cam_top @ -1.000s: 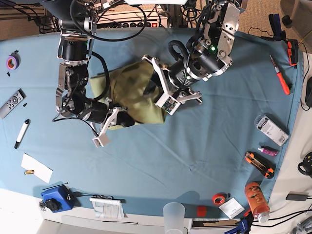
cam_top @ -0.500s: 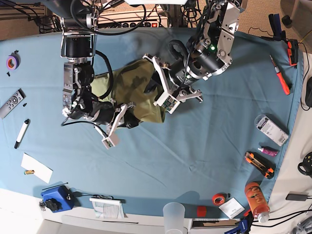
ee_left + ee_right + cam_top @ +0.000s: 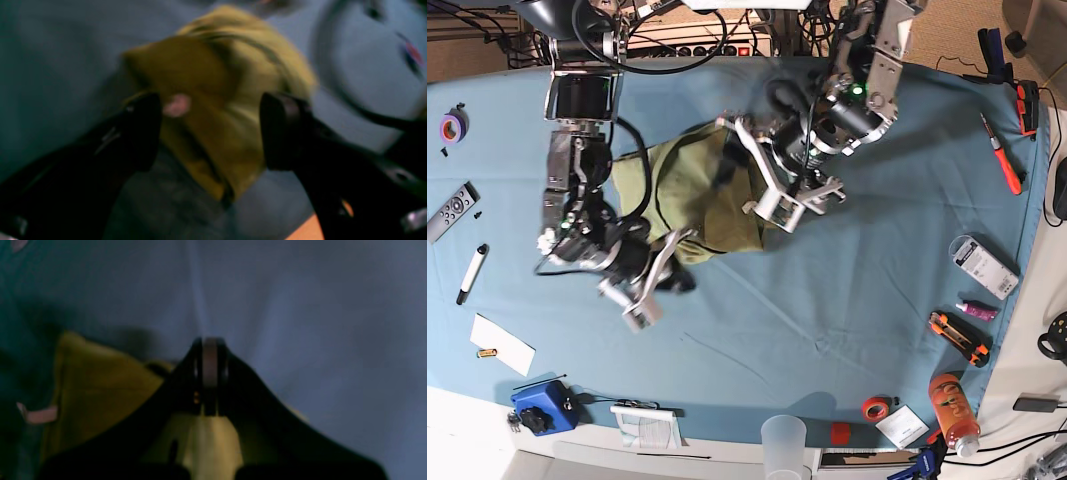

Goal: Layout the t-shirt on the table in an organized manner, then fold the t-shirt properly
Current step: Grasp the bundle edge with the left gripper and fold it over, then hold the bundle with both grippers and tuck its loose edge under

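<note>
The olive-green t-shirt point(image 3: 692, 195) lies bunched in a heap in the middle of the teal table point(image 3: 847, 300). My left gripper point(image 3: 754, 170) hovers over the heap's right side. In the left wrist view this gripper point(image 3: 210, 110) stands open, its black fingers point(image 3: 283, 133) wide apart, with the blurred t-shirt point(image 3: 217, 83) beyond them. My right gripper point(image 3: 677, 245) sits at the heap's lower left edge. In the right wrist view it point(image 3: 210, 363) is shut, with the t-shirt point(image 3: 100, 393) beyond the fingers.
On the left are a remote point(image 3: 449, 212), a marker point(image 3: 472, 272), purple tape point(image 3: 452, 126), a paper slip point(image 3: 502, 343) and a blue box point(image 3: 542, 405). A plastic cup point(image 3: 784, 440) stands at the front edge. Bottle point(image 3: 952, 410), cutter point(image 3: 957, 335) and white box point(image 3: 982, 265) lie right.
My left gripper's jaws have spread wide and no longer pinch the shirt. My right arm has moved down and to the left, leaving the shirt's lower edge where it was.
</note>
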`<action>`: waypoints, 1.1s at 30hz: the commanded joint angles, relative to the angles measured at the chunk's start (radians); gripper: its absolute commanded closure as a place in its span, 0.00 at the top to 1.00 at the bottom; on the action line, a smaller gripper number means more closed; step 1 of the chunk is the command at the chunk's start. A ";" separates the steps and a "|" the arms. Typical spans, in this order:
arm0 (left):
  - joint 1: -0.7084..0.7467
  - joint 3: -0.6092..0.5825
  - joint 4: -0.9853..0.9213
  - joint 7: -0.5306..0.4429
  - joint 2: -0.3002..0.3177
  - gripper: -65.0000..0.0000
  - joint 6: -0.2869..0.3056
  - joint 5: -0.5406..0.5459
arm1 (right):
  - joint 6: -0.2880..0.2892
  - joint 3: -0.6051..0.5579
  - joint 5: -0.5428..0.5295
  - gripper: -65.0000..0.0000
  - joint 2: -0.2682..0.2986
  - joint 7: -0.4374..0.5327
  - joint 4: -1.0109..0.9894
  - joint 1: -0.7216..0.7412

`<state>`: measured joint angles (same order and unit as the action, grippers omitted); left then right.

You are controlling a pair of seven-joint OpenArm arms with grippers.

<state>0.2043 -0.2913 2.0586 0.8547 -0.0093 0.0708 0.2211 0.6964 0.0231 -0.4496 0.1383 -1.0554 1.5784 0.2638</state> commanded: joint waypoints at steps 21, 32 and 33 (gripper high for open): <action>-0.040 0.002 -0.322 -0.013 -0.146 0.70 -0.233 -0.006 | -0.148 0.110 0.238 0.00 0.251 -0.007 0.135 -0.152; -0.041 -0.001 -0.392 0.020 -0.148 0.37 -0.283 0.125 | -0.148 0.110 0.237 0.00 0.255 0.018 0.134 -0.248; -0.041 -0.001 -0.392 0.020 -0.148 0.31 -0.282 0.144 | -0.148 0.110 0.236 0.00 0.255 0.018 0.135 -0.253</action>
<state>0.1516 -0.2844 1.6768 0.7918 -0.1322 -0.2169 0.3267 0.5495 0.1280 -0.2096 0.3775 -1.0573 1.6970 -0.0032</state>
